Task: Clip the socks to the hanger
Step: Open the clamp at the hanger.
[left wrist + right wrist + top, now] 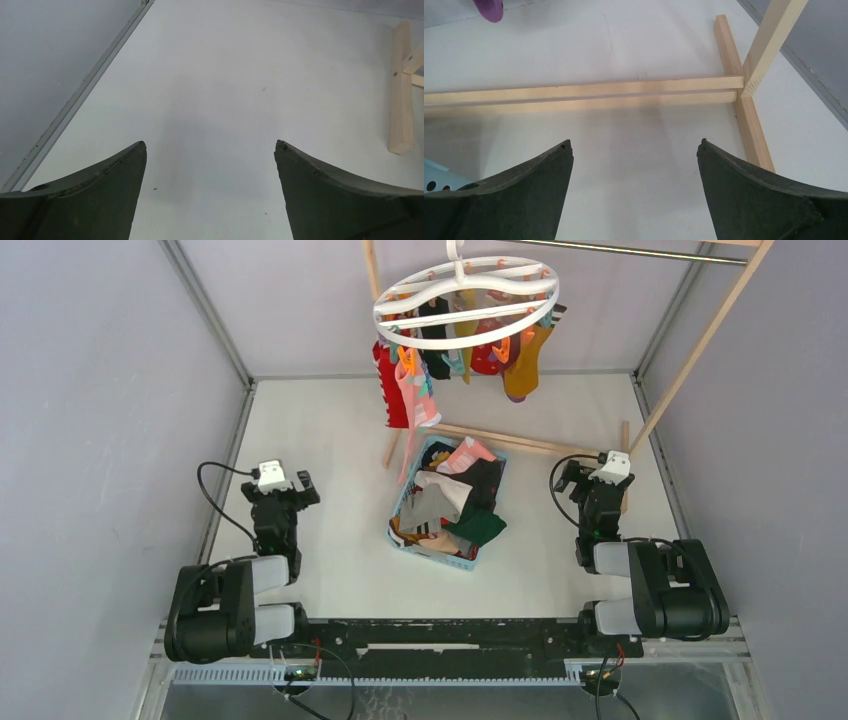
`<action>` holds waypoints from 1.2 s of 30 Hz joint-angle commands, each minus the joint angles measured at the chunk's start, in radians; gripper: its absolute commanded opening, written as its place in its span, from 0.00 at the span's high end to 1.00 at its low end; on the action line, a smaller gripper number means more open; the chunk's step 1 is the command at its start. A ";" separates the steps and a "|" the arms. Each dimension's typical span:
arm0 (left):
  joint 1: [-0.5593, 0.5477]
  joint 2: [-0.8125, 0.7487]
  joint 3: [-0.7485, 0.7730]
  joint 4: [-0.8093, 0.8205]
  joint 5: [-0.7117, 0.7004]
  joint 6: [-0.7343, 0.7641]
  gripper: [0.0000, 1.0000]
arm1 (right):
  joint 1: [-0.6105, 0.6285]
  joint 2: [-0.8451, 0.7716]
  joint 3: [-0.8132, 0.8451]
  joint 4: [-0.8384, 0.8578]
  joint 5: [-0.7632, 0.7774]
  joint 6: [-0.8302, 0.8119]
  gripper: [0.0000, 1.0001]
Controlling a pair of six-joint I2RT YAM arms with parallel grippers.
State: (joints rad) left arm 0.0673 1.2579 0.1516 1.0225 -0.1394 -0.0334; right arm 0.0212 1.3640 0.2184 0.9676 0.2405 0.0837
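Observation:
The white round hanger (466, 290) hangs from the metal rod at the top centre, with several socks (412, 388) clipped under it: red, pink, black and mustard. More socks (452, 498) lie piled in the light-blue basket (432, 548) mid-table. My left gripper (283, 483) sits low at the left, well clear of the basket; in its wrist view the left gripper (210, 145) is open with only bare table between the fingers. My right gripper (588, 473) rests at the right; the right gripper (635, 144) is open and empty, facing the wooden frame.
The wooden frame's base bars (584, 95) run across the table behind the basket, with a slanted post (700, 345) at the right. A frame foot (401, 90) shows in the left wrist view. A purple sock tip (489, 9) hangs at the top left of the right wrist view. Grey walls enclose the table.

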 commanded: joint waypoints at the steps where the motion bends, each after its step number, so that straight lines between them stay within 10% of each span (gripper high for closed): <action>1: -0.005 -0.003 0.038 0.036 -0.011 0.019 0.00 | -0.001 -0.014 0.016 0.017 -0.007 0.012 0.00; 15: -0.005 -0.023 0.054 0.009 -0.016 0.016 0.00 | 0.015 -0.049 0.020 0.004 0.047 0.012 0.00; 20: 0.007 -0.220 0.265 -0.528 0.011 0.013 0.00 | 0.094 -0.285 0.145 -0.402 0.219 0.056 0.00; 30: 0.019 -0.356 0.824 -1.356 0.302 0.003 0.00 | -0.051 -0.514 0.240 -0.428 -0.684 0.465 0.00; 36: 0.019 -0.324 1.075 -1.581 0.427 -0.067 0.00 | -0.063 -0.433 0.363 -0.389 -0.785 0.700 0.00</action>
State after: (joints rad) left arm 0.0811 0.9180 1.0718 -0.3195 0.1585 -0.0460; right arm -0.0265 0.9108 0.5053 0.5133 -0.3927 0.5438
